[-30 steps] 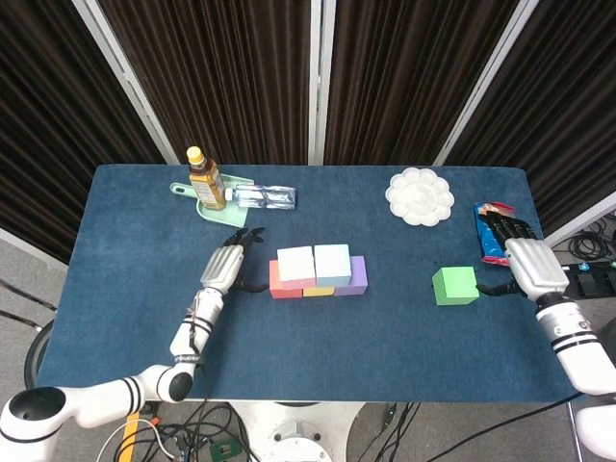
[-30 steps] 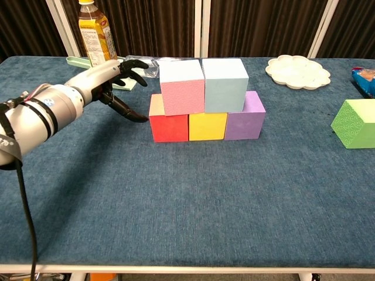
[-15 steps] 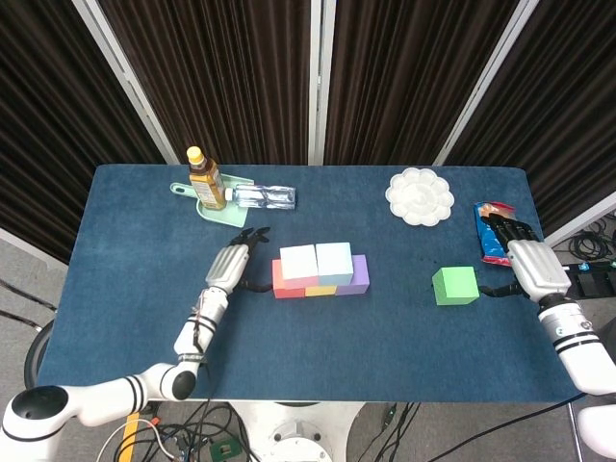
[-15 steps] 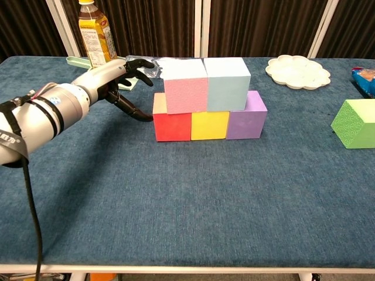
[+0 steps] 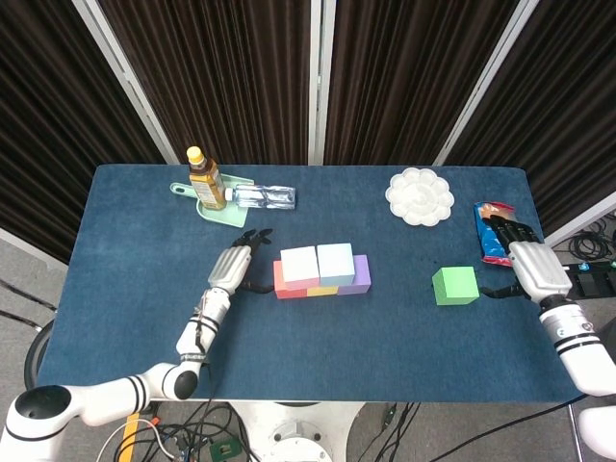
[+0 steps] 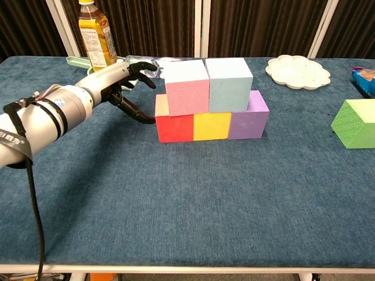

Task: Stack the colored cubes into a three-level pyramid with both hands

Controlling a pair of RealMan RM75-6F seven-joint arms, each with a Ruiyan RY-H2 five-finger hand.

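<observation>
My left hand (image 6: 117, 79) sits just left of the two-level stack (image 6: 211, 99), fingers apart, holding nothing — I steady it lightly. The green cube (image 5: 454, 286) lies well right, beside my empty, spread right hand (image 5: 527, 262) — grasp squarely, centre it on top.
</observation>
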